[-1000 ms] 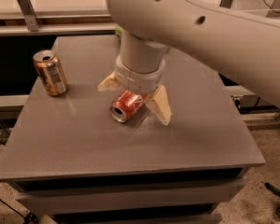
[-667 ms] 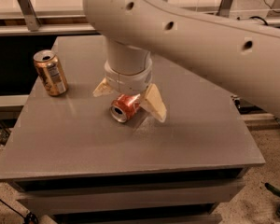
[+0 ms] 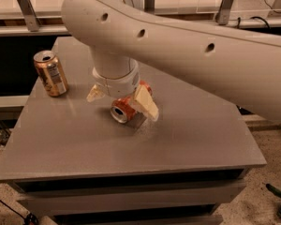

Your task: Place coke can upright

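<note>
The coke can (image 3: 123, 110) is red and lies on its side near the middle of the grey table (image 3: 192, 139), its silver top facing the front left. My gripper (image 3: 122, 99) hangs straight down over it from the big white arm (image 3: 192, 46). The cream fingers (image 3: 147, 103) are spread open, one on each side of the can and low beside it. The right finger covers part of the can's body. The can rests on the table.
A gold-brown can (image 3: 50, 73) stands upright at the table's left, a short way from the gripper. A metal rail and shelf (image 3: 28, 13) run behind the table. The floor lies beyond the front and right edges.
The arm has swung to the left and the gripper has come down lower around the coke can. The can lies where it did.
</note>
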You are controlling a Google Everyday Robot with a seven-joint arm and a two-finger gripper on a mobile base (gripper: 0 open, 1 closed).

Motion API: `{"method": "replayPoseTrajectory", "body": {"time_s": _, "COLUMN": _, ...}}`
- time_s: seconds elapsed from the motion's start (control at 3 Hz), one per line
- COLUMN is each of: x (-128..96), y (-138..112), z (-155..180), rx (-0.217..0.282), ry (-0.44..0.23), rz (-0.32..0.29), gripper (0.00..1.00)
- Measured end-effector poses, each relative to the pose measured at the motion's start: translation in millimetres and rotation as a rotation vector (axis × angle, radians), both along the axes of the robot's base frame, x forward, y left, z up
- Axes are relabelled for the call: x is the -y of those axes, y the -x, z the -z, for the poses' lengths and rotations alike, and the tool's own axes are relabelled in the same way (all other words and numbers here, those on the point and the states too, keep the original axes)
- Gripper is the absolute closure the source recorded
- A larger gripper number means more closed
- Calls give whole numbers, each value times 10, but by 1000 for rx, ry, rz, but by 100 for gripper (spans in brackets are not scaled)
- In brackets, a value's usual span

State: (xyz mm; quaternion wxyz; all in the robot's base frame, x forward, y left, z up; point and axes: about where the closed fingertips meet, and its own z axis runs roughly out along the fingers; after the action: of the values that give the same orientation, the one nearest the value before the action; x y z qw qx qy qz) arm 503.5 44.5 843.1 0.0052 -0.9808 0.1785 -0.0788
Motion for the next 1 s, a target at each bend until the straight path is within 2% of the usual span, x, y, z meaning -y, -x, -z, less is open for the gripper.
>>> {"method": "replayPoseTrajectory", "body": {"time_s": 0.33, "x": -21, "y": 6, "z": 36, "rx": -9, "ry": 13, "rz": 20, "gripper": 0}}
{"method": "replayPoseTrajectory", "body": {"time_s": 1.0, "x": 19, "y": -42, "z": 137, "rx": -60, "ry": 14, "rz": 105, "gripper": 0}}
